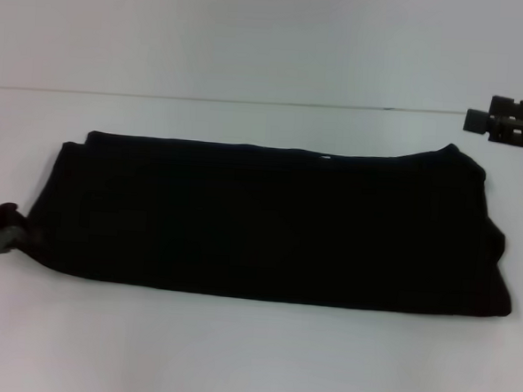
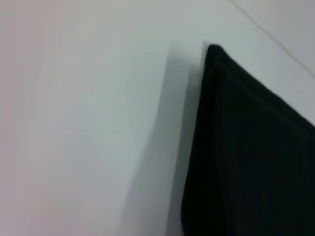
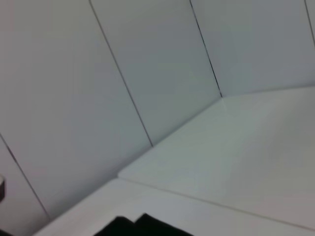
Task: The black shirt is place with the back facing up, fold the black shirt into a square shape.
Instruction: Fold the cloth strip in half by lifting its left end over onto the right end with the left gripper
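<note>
The black shirt point(image 1: 269, 221) lies on the white table point(image 1: 252, 355) as a long wide band, folded lengthwise, plain side up, no lettering showing. A small white tag shows at its far edge. My left gripper point(image 1: 2, 229) is at the shirt's left end, low on the table, right next to the near-left corner. The left wrist view shows the shirt's end point(image 2: 251, 152) with a pointed corner. My right gripper point(image 1: 506, 122) hovers raised above and beyond the shirt's far right corner, apart from it. A bit of shirt point(image 3: 142, 227) shows in the right wrist view.
A white wall point(image 1: 271, 37) rises behind the table's far edge. The right wrist view shows panelled wall point(image 3: 123, 73) and the table corner point(image 3: 221, 98). Bare table lies in front of the shirt and to its left.
</note>
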`<action>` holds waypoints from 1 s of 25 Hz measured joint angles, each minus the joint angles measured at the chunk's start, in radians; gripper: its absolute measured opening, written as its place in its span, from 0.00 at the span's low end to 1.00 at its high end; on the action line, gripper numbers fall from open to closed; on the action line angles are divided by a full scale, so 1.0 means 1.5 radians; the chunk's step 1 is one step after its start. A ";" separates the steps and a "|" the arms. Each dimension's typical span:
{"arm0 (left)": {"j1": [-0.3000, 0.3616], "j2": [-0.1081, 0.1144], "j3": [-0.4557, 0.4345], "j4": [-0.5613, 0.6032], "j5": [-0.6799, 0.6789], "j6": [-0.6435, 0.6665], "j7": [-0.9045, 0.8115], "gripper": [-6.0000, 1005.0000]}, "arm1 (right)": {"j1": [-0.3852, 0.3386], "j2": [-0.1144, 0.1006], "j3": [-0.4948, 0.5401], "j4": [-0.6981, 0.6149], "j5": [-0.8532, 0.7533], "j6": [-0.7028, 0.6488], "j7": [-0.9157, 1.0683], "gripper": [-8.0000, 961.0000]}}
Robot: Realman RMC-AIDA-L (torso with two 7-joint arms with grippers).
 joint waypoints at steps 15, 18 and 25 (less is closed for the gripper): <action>0.058 0.026 -0.087 0.103 -0.043 0.044 0.044 0.06 | 0.033 0.019 -0.006 0.037 0.021 0.042 -0.001 0.95; 0.039 0.027 -0.084 0.086 -0.147 0.113 0.074 0.08 | 0.031 0.020 -0.001 0.039 0.021 0.057 -0.001 0.95; -0.080 -0.031 0.054 0.019 -0.355 0.153 0.127 0.10 | -0.005 0.010 0.028 0.029 0.045 0.069 -0.002 0.95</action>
